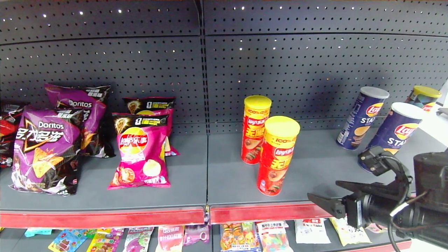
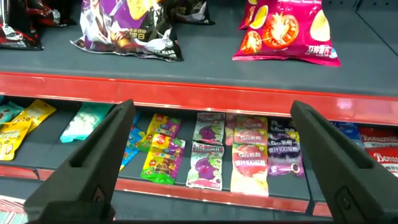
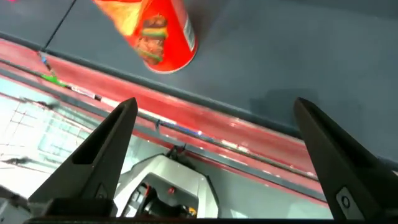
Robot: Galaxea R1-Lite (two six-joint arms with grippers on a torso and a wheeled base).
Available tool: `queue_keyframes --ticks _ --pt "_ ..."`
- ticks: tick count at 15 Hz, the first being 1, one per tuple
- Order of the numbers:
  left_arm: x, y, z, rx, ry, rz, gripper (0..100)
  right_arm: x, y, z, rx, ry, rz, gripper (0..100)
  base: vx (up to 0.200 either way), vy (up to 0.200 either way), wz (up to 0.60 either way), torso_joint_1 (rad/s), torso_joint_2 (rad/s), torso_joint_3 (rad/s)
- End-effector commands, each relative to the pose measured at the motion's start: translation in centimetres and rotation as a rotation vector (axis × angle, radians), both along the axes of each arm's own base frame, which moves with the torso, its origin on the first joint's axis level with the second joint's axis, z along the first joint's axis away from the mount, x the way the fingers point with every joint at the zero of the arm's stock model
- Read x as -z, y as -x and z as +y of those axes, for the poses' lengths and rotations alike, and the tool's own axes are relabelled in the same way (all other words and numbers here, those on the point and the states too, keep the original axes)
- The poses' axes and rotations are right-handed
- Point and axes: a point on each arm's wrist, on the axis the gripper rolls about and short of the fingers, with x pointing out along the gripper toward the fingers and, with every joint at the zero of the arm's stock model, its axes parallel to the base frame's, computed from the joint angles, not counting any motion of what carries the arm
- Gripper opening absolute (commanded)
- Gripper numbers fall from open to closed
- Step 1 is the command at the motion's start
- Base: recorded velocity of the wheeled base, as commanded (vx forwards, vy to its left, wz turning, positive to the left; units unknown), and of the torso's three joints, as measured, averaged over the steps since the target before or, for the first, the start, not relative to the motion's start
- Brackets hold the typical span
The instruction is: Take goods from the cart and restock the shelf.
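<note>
Right pincer (image 1: 322, 189): released, empty; level with the shelf (image 1: 196, 189) at its front lip, near the front red canister (image 1: 277, 155).
Left pincer (image 2: 212, 106): released, empty; facing the candy packets (image 2: 208, 152) on the lower tier.
Goods: two red canisters, upright, one behind the other, probably so the row can be filled from the front.
Neighbours: chip bags (image 1: 140, 154) in the left bay.
Obstruction: blue canisters (image 1: 362, 117) close by the right arm.

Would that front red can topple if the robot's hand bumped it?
Probably, yes: the front red can is tall and narrow and stands upright, so a push near its top would likely tip it. On its side the round body might roll toward the shelf's red edge. It looks stiff, not floppy.
</note>
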Motion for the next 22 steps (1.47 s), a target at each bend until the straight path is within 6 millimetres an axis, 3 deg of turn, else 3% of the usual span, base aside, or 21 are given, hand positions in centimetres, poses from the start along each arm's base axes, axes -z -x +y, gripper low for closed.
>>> queue_keyframes --ticks 1,22 --pt "0.0 0.0 0.0 0.0 0.0 0.001 100 1.0 -1.2 0.2 0.018 0.003 0.035 100 0.0 0.0 0.0 0.0 0.0 0.0" --pt "0.0 0.0 0.0 -0.002 0.0 0.002 100 5.0 -6.2 2.1 0.047 -0.002 0.085 100 0.0 0.0 0.0 0.0 0.0 0.0"
